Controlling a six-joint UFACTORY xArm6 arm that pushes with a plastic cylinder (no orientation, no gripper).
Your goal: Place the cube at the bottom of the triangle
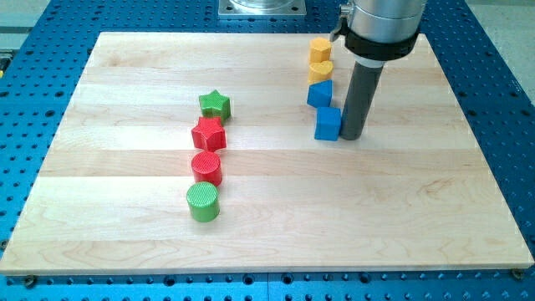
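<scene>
A blue cube (328,123) sits on the wooden board, just below a blue triangle block (319,93), nearly touching it. My tip (351,136) stands right beside the cube, on its right side, touching or almost touching it. The rod rises from there to the arm's dark collar at the view's top.
A yellow heart (320,71) and a yellow hexagon (319,48) line up above the triangle. At centre left stand a green star (215,104), a red star (208,134), a red cylinder (206,167) and a green cylinder (203,202). The board (418,217) lies on a blue perforated table.
</scene>
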